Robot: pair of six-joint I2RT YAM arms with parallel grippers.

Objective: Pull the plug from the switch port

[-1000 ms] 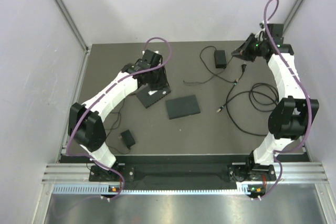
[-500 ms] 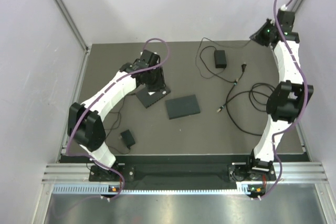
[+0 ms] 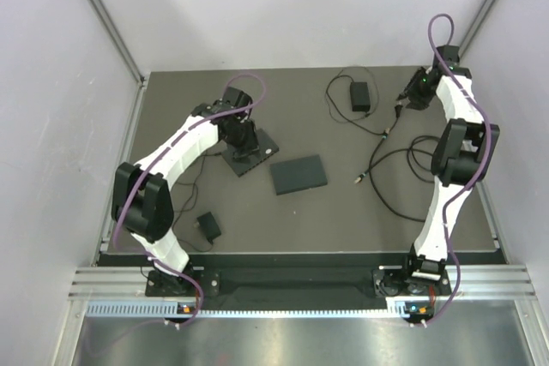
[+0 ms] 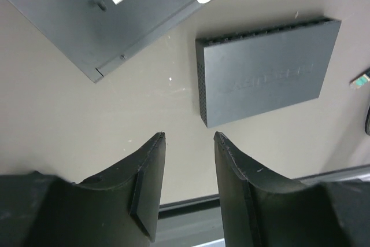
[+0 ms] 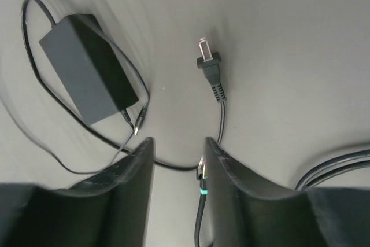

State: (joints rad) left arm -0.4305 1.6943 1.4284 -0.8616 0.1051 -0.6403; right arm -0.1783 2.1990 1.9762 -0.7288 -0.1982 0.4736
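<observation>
Left wrist view: the left gripper (image 4: 189, 137) hovers over the dark table (image 4: 87, 120) with its fingers spread and nothing between them. Just ahead and slightly to its right lies the grey switch (image 4: 266, 79), flat, with no cable in the sides that show. Ahead to the gripper's left lies a flat box with a white label (image 4: 115, 10), close to the switch but not touching it. Farther right, past the switch's edge and apart from it, the clear-tipped plug (image 4: 361, 80) lies loose on the table.

The right gripper (image 5: 178, 141) is also spread and holds nothing. A thin cable (image 5: 167, 165) crosses the gap below it, and a connector with a green band (image 5: 201, 182) sits beside its right finger. Ahead lies a two-prong mains plug (image 5: 208, 65), and ahead to the left a power brick (image 5: 87, 91).
</observation>
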